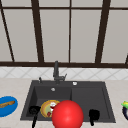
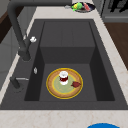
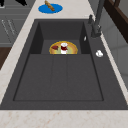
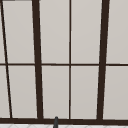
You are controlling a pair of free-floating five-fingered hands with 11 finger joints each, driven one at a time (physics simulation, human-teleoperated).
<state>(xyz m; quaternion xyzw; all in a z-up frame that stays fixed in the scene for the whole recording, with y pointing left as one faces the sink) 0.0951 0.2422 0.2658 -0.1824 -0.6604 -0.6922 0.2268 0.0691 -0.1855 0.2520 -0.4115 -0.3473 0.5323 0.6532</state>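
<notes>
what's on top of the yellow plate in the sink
On the yellow plate stand a small white-lidded jar with dark red contents and a dark red piece beside it. In the front view a red ball covers the plate's right part.

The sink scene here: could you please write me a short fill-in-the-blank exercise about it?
1. The yellow-rimmed plate lies in the sink's ____ basin.
2. On the counter left of the sink, the plate is ____ in colour.
3. A small jar stands ____ on the yellow-rimmed plate.
4. The left hand hovers nearest the ____-rimmed plate.

Missing words: left; blue; upright; yellow
</notes>
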